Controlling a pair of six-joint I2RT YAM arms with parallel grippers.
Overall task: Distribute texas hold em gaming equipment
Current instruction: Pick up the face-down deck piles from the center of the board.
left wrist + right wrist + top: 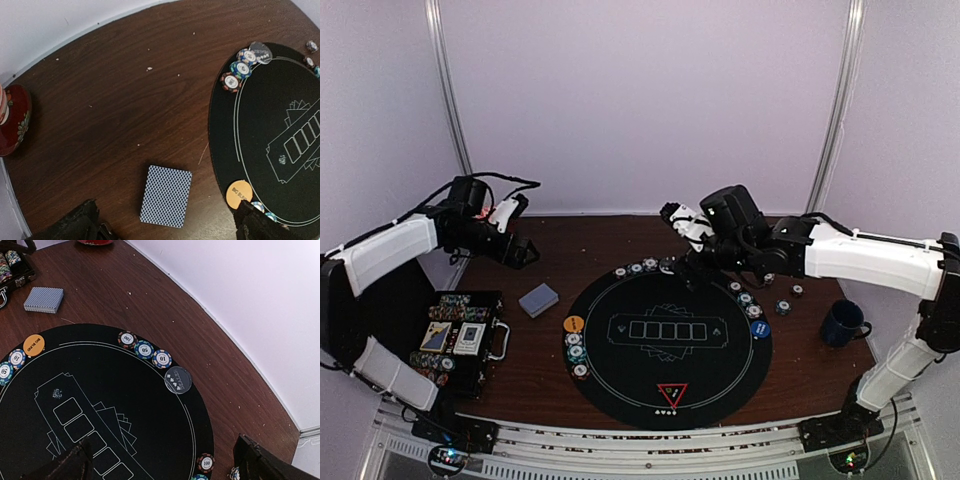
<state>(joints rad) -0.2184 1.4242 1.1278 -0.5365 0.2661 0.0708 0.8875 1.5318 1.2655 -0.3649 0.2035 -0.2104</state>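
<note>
Card deck [538, 299] lies on desk [550, 350] just left of black mat [720, 370]; chips [145, 349] along mat rim. Left pincer [523, 252] above deck, right pincer [165, 445] over mat, both wide open, empty. Likely step: deck pickup; next, lower, close on deck

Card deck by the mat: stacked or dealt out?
Stacked. The card deck lies as one squared, face-down pile on the table, off the mat.

Room is left over the mat [670, 345] centre; rim is crowded by chips [576, 352]. Deck [538, 299] and case [460, 335] are placed left, mug [841, 323] right.
</note>
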